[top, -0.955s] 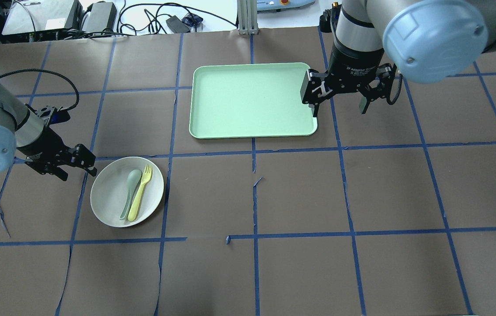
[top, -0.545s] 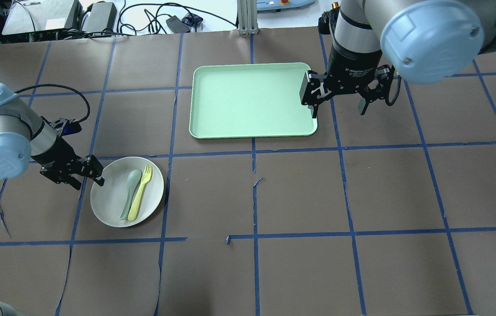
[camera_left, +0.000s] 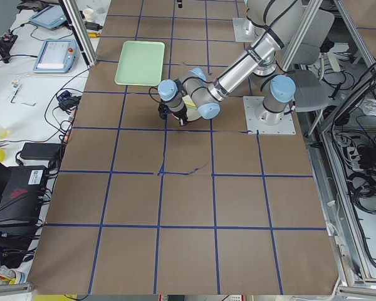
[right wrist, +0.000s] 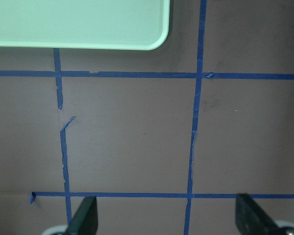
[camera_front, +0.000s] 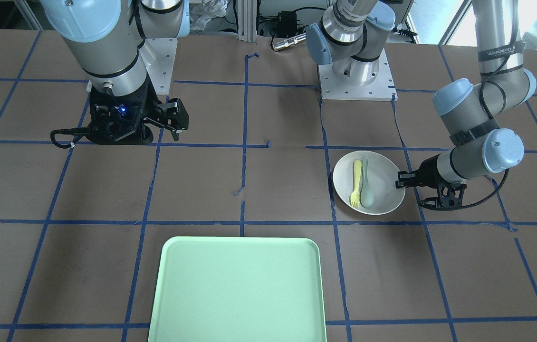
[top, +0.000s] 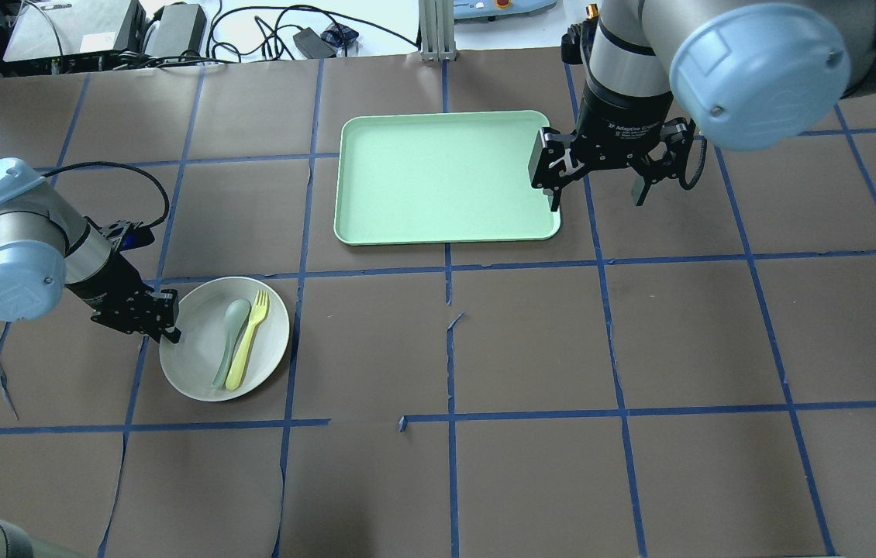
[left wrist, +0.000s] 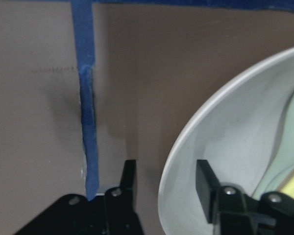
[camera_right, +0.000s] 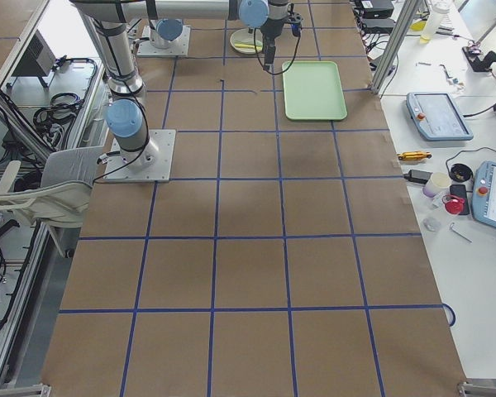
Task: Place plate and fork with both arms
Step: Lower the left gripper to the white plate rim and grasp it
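Note:
The white plate (top: pixel 191 360) sits on the table at the left, with the pale-yellow fork (top: pixel 249 339) and a grey-green spoon (top: pixel 229 333) lying in it. My left gripper (top: pixel 167 328) is closing at the plate's left rim. In the left wrist view one finger (left wrist: pixel 129 179) is outside the rim and the other (left wrist: pixel 206 184) is inside the plate (left wrist: pixel 235 132), neither pressing on it. My right gripper (top: pixel 597 190) is open and empty, raised beside the right edge of the mint-green tray (top: pixel 342 178).
The tray is bare and lies at the table's far middle; it also shows in the front view (camera_front: pixel 237 289) and the right wrist view (right wrist: pixel 78 24). Blue tape lines cross the brown table cover. Cables and boxes lie beyond the far edge.
My left gripper has moved right toward the plate and now straddles its left rim. The right arm has barely shifted. Plate, fork and spoon have not moved.

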### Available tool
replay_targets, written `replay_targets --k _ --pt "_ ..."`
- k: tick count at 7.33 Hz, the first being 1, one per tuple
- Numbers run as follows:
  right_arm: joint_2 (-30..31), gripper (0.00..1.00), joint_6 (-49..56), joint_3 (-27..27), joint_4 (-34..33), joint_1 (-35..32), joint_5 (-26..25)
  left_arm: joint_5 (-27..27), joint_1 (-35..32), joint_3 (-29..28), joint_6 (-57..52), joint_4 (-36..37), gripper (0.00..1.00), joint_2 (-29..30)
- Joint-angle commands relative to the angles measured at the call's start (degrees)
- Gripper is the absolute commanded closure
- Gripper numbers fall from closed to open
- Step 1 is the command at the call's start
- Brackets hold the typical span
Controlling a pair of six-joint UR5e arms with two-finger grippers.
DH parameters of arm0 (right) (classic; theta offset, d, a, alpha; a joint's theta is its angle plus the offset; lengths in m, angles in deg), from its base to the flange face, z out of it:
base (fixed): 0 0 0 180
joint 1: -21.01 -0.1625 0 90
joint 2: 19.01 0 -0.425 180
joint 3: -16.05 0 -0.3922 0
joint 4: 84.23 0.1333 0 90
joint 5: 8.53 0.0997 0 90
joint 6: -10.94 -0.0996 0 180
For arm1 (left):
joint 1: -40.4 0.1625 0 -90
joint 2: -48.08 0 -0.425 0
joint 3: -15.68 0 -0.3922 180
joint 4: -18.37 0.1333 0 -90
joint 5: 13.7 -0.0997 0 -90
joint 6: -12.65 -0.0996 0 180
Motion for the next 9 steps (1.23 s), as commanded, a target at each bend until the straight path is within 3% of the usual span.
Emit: replay_targets --k 1,4,6,9 --pt "0.00 0.00 -0.01 0.05 -0.09 0.00 0.01 0.04 0.10 -0.57 -0.89 0.09 1.00 -0.56" --pt "-0.18 0.00 -0.01 0.05 -0.09 0.00 -0.08 1.00 1.06 -3.81 -3.18 -3.67 1.00 -1.80" --pt "-0.18 0.00 -0.01 0.05 0.00 0.00 -0.42 7.31 5.18 -5.66 -3.44 -8.95 1.00 -2.23" --pt "-0.18 0.00 0.43 -0.04 -0.09 0.09 -0.60 11.19 3.02 -13.02 -2.83 -14.23 1.00 -1.37"
